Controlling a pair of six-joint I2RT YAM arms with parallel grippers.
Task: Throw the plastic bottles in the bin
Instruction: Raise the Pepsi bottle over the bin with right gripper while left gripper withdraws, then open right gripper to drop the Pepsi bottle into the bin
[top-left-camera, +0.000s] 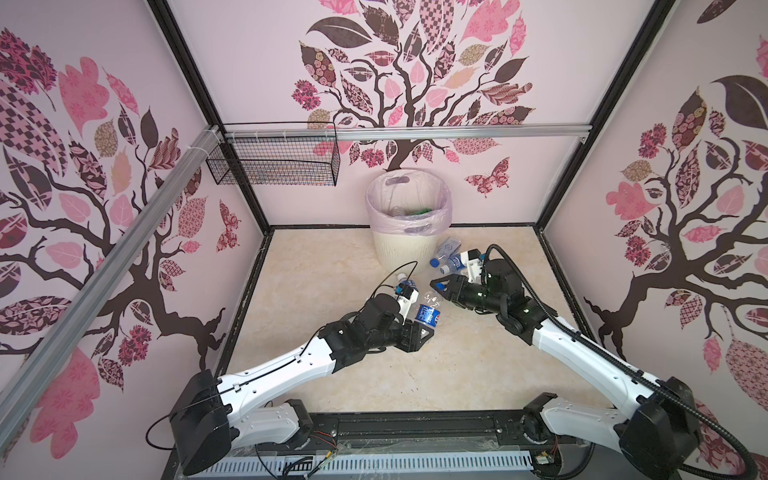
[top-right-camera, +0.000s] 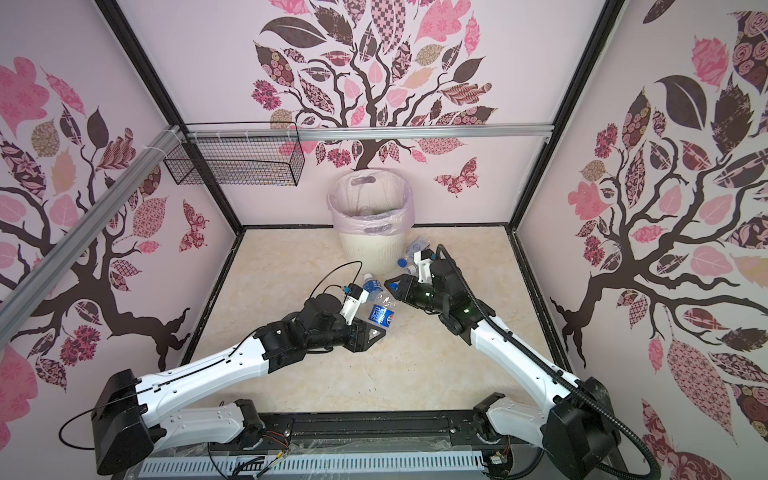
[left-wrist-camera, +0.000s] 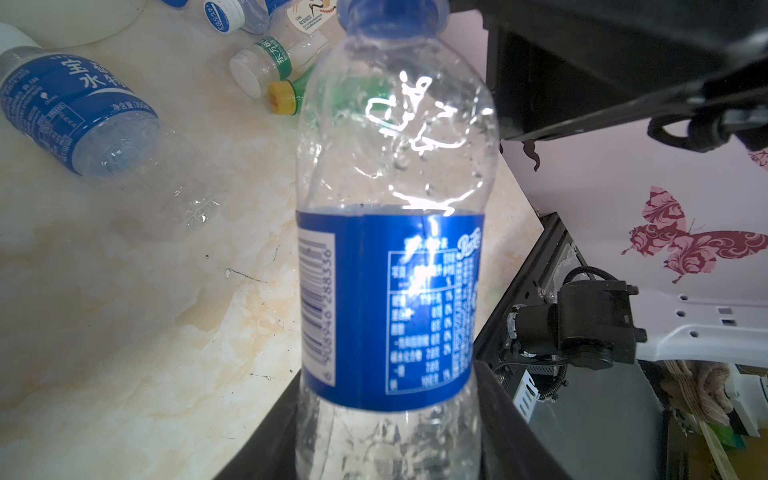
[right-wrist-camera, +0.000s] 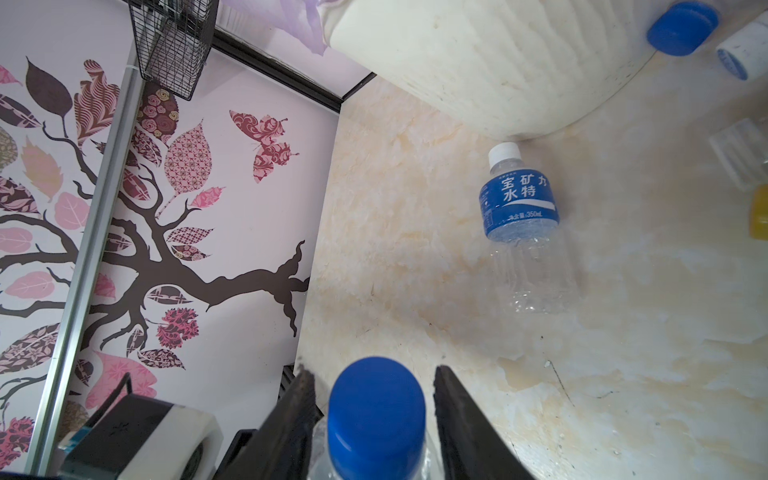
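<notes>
Left claw (top-left-camera: 428, 328) clamped on the base of the clear plastic bottle with blue label and blue cap (left-wrist-camera: 390, 291), over the middle of the beige marbled counter (top-left-camera: 332, 374), in front of the cream ribbed plastic bin (top-left-camera: 399, 253) at the back edge. Right claw (right-wrist-camera: 374, 370) narrow, jaws flanking that bottle's cap, slim gaps both sides, not gripping.

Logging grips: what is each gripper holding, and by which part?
Left gripper grips the blue-capped bottle by its lower body. Right gripper brackets its cap; a firm hold cannot be told.
</notes>
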